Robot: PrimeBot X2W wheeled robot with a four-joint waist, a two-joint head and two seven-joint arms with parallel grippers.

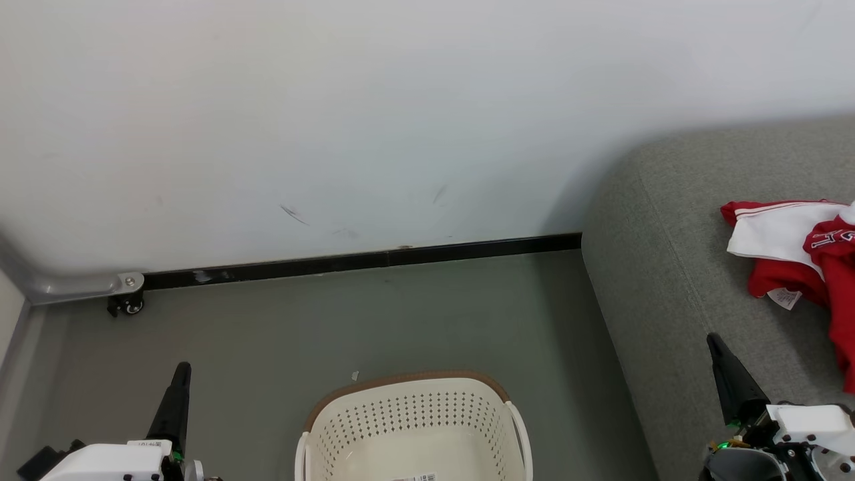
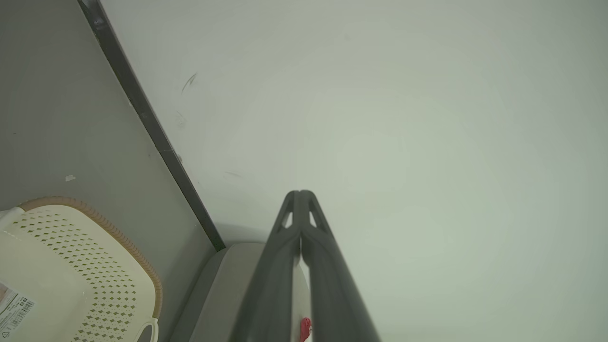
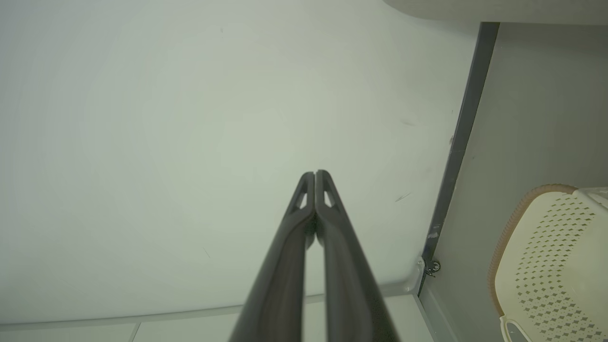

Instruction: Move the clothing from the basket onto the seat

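Red and white clothing point(image 1: 801, 257) lies crumpled on the grey seat point(image 1: 668, 280) at the right, with black-and-white lettering and a white tag showing; a red scrap of clothing point(image 2: 304, 328) peeks past my left fingers. The cream basket point(image 1: 411, 427) stands on the floor at the bottom centre, its inside bare apart from a label; its perforated wall also shows as basket point(image 2: 71, 275) and basket point(image 3: 551, 266). My left gripper point(image 1: 182, 369) is shut and empty at the lower left, left of the basket. My right gripper point(image 1: 715, 341) is shut and empty over the seat's front, below the clothing.
A white wall point(image 1: 401, 120) with a black baseboard point(image 1: 374, 259) runs behind the grey floor point(image 1: 401, 314). A small caster wheel point(image 1: 130, 304) under a grey bar sits at the left by the wall.
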